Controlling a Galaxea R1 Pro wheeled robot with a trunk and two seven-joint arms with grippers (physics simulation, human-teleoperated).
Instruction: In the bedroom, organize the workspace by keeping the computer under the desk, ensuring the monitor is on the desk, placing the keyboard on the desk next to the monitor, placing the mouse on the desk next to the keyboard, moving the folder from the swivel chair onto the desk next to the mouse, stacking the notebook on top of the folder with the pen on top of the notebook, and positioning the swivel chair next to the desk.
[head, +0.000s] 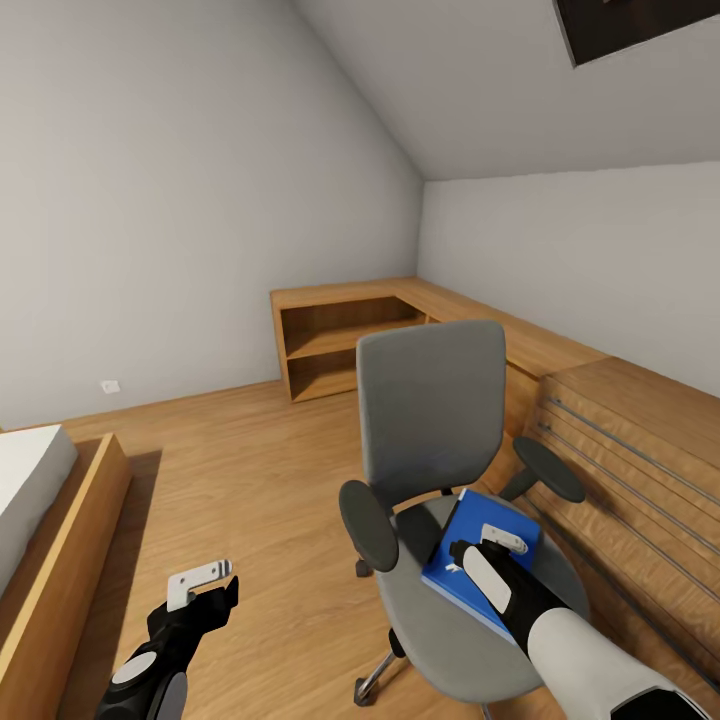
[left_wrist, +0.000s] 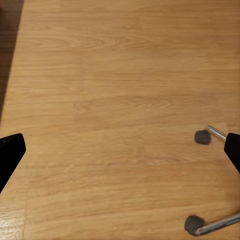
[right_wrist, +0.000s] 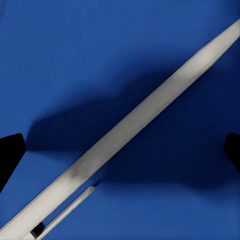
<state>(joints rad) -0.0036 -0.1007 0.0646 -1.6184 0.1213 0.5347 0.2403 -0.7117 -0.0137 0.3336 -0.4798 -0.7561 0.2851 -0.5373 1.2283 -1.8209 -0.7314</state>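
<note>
1. The jaws of the right gripper (right_wrist: 120, 150) are seen spread wide in the right wrist view, one dark tip at either edge, with the thin white pen (right_wrist: 125, 132) lying slantwise between them and nothing yet pinched.
2. The pen is seen resting on the flat bright blue rectangular folder (head: 470, 570), which lies on the seat of the grey upholstered swivel chair (head: 432, 410), toward the seat's right side.
3. The jaws of the left gripper (left_wrist: 120, 150) are likewise spread and empty, held low over the light wooden floor (left_wrist: 120, 75), near the chair's metal legs and casters.
4. A light wooden counter (head: 520, 335) with open shelves is seen beyond the chair along the far and right walls; a wood-framed bed (head: 40, 500) stands at the near left.
5. The step in hand is judged to be the pick-up of the pen from the folder.
6. A short descent is called for next, then a closing of the jaws across the pen's thin shaft, without the folder being pressed or dragged.
</note>
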